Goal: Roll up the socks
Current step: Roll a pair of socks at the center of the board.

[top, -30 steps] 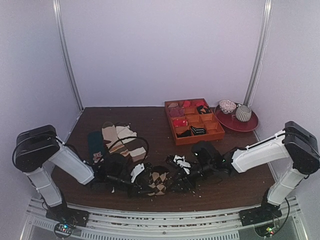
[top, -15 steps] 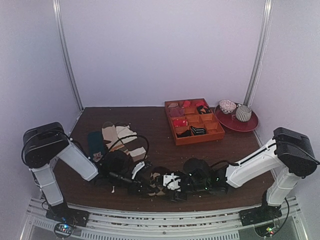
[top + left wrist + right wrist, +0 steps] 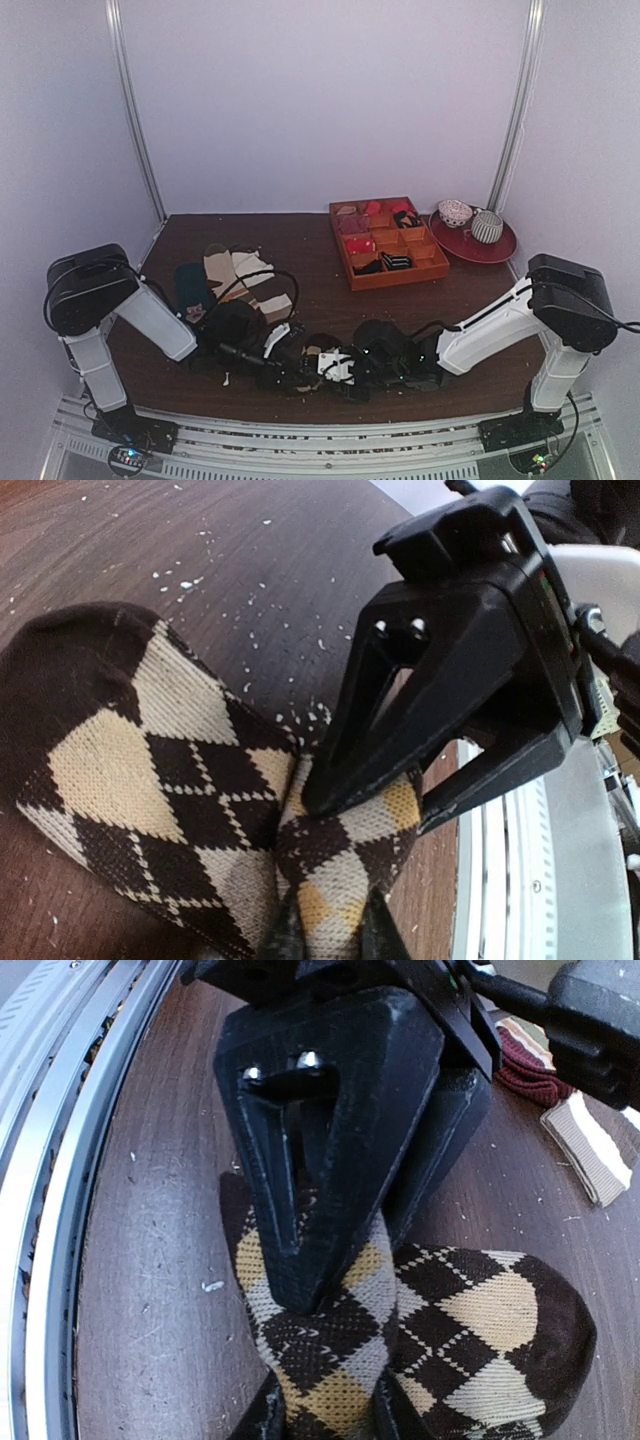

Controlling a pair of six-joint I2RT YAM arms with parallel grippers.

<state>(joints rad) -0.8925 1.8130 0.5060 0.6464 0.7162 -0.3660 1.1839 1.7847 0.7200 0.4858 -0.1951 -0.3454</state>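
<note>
Our left gripper (image 3: 328, 932) has its fingers drawn narrow onto a raised fold of the socks (image 3: 150, 770). Our right gripper (image 3: 325, 1410) pinches the same ridge from the opposite side, so the two sets of fingertips almost meet. The argyle pair lies bunched on the table (image 3: 120, 530) near its front edge, between our arms. We judge the roll begun but loose: one dark end lies flat and unwound beside the fold, so we have yet to wind it in and tuck the bundle. A striped sock (image 3: 585, 1150) lies apart, farther back.
</note>
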